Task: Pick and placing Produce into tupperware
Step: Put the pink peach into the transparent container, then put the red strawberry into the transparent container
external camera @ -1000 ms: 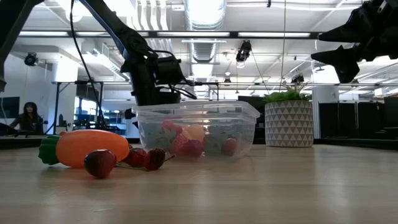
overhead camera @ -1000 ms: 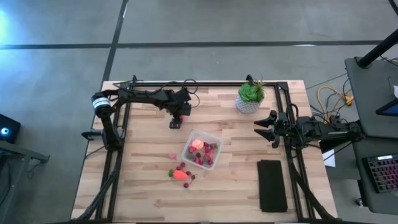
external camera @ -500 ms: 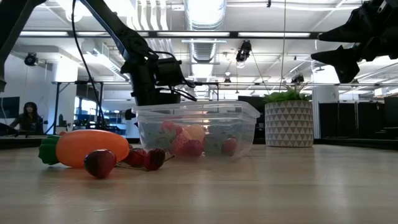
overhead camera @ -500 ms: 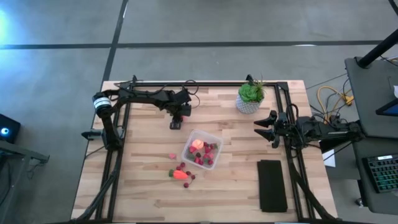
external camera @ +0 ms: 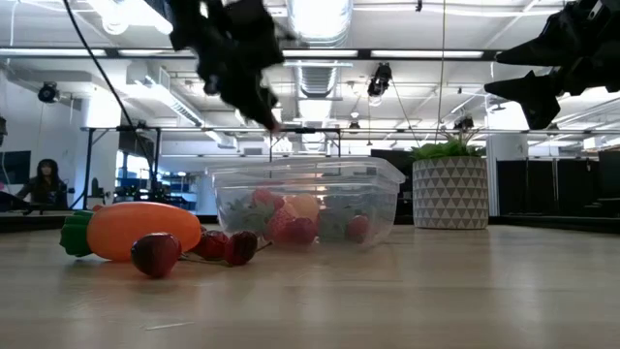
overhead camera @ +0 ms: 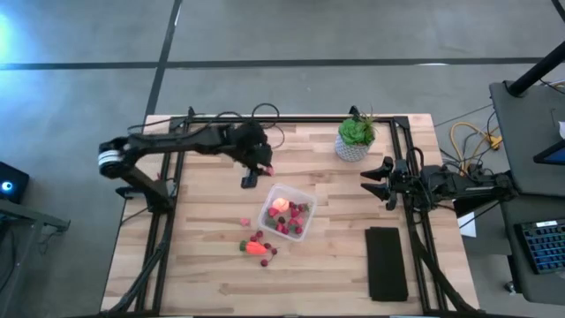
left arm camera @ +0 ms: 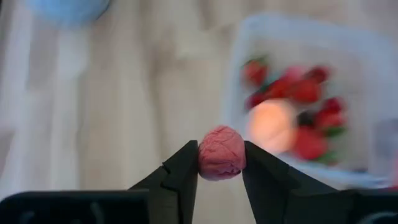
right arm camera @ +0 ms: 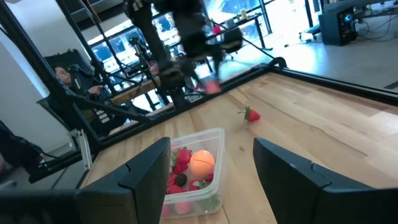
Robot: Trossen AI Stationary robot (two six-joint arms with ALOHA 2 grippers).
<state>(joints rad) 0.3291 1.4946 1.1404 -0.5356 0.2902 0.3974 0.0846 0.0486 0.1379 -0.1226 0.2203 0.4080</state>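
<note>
My left gripper is shut on a small pink, wrinkled piece of produce, up in the air just beyond the far left corner of the tupperware. That clear box holds several red pieces and a pink-orange round fruit. On the table at the box's near left lie an orange carrot and a few red pieces. One more red piece lies alone. My right gripper hangs open at the table's right, nothing between its fingers. My left gripper pinches the pink piece by two opposite sides between its two fingers. The fingers slant downward from the table's far left. The piece is lifted clear of the table, above the height of the tupperware's rim.
A potted plant stands at the far right. A flat black slab lies at the near right. Black frame rails run along the table's left, far and right sides. A person sits in the room behind.
My left gripper has risen from table height behind the tupperware to well above its rim, carrying the pink piece clear of the table. It has come slightly toward the box, and the arm has drawn back toward the table's left edge.
</note>
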